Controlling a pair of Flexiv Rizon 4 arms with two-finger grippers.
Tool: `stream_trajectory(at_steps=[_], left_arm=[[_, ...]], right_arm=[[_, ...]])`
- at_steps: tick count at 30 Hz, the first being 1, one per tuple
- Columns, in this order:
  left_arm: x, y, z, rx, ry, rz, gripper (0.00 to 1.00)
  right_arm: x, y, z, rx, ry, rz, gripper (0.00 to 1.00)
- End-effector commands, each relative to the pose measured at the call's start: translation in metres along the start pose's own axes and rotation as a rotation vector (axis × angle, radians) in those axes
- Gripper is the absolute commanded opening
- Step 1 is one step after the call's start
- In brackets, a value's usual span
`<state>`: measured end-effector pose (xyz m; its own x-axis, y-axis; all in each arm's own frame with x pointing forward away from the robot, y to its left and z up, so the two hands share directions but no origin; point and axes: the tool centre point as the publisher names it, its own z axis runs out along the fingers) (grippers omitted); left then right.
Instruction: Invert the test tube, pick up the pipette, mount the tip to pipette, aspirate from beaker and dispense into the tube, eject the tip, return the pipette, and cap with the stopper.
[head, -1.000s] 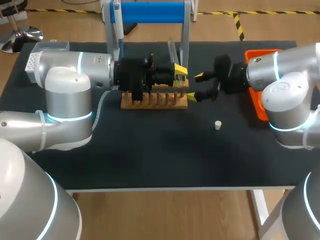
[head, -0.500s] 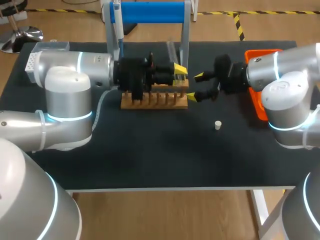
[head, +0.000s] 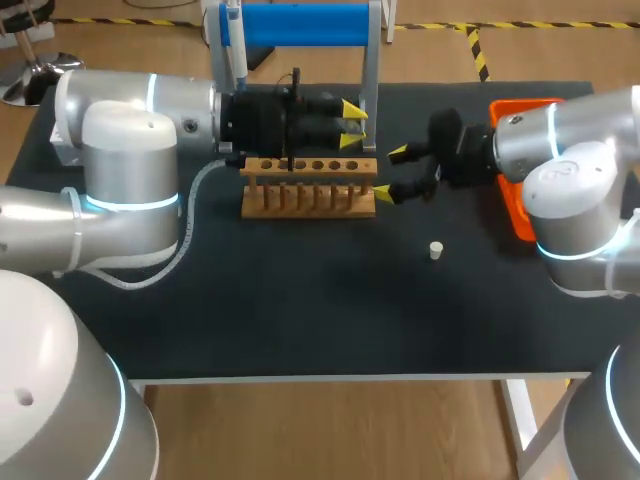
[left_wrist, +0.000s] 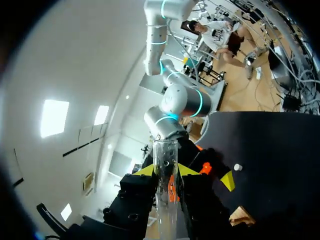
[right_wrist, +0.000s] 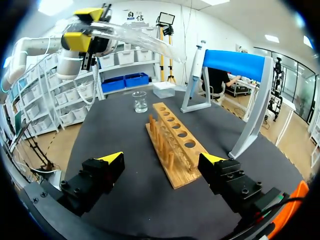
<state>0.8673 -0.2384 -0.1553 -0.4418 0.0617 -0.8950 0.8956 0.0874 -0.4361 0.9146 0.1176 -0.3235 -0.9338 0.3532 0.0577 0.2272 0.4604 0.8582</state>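
The left tool (head: 352, 123) grips a clear test tube (left_wrist: 165, 195) from both sides, above the wooden rack (head: 309, 188). The right tool (head: 391, 173) hangs wide open and empty beside the rack. Inverting calls for slow wrist rotation, clear of the rack.

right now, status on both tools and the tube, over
Left tool shut on test tube, held up above the wooden rack. Right tool open, empty, off the rack's right end. Stopper on the mat, out of the way.
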Motion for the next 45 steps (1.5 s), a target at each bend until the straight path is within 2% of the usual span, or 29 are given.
stream_trajectory(at_steps=[1, 3, 6, 22, 25, 28, 45], left_arm=[[-0.001, 0.008, 0.000, 0.012, -0.023, -0.097, 0.00], [-0.001, 0.010, 0.001, 0.032, -0.023, -0.147, 0.00], [-0.003, 0.013, -0.001, 0.003, 0.012, -0.176, 0.00], [-0.003, 0.013, -0.001, 0.003, 0.012, -0.176, 0.00], [-0.003, 0.013, -0.001, 0.003, 0.012, -0.176, 0.00], [-0.003, 0.013, -0.001, 0.003, 0.012, -0.176, 0.00], [-0.003, 0.013, -0.001, 0.003, 0.012, -0.176, 0.00]], right_arm=[[0.000, -0.001, 0.000, -0.001, -0.001, -0.001, 1.00], [0.000, -0.001, 0.000, -0.001, -0.001, -0.001, 1.00], [0.000, -0.001, 0.000, -0.001, -0.001, -0.001, 1.00], [0.000, -0.001, 0.000, -0.001, -0.001, -0.001, 1.00], [-0.005, -0.003, 0.007, -0.014, -0.092, -0.074, 1.00], [-0.006, -0.006, 0.014, -0.013, -0.106, -0.088, 1.00], [-0.001, -0.012, 0.018, -0.030, -0.105, -0.041, 1.00]])
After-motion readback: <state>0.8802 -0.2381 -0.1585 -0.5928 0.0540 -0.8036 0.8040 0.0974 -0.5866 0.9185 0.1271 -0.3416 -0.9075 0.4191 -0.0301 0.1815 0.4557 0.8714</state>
